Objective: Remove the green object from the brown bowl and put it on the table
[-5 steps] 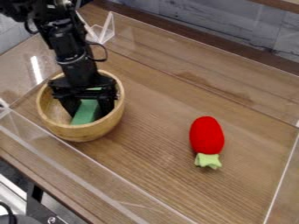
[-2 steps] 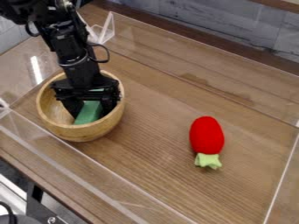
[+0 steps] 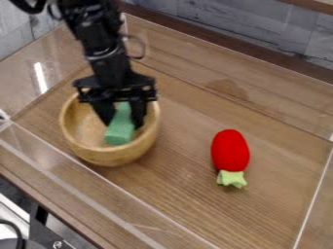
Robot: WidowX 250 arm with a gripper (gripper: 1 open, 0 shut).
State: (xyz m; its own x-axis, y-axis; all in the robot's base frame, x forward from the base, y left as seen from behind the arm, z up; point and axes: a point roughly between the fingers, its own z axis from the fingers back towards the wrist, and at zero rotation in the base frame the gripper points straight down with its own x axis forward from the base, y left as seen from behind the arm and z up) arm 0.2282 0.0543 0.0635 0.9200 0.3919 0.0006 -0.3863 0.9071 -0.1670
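Observation:
The green object (image 3: 121,127), a flat green block, stands tilted on end between the black fingers of my gripper (image 3: 120,109), which is shut on its upper part and points straight down. The block's lower end is still inside the brown bowl (image 3: 92,151), a round tan wooden bowl at the left of the table (image 3: 247,102). The arm comes down from the top left and hides part of the bowl's far rim.
A red strawberry-like toy (image 3: 231,151) with a small green stem lies on the wood to the right of the bowl. Low clear acrylic walls (image 3: 156,209) edge the tabletop at the front, left and back.
The jaws have closed on the green block and the gripper has risen and moved right with it. The bowl has shifted to the right and toward the front edge.

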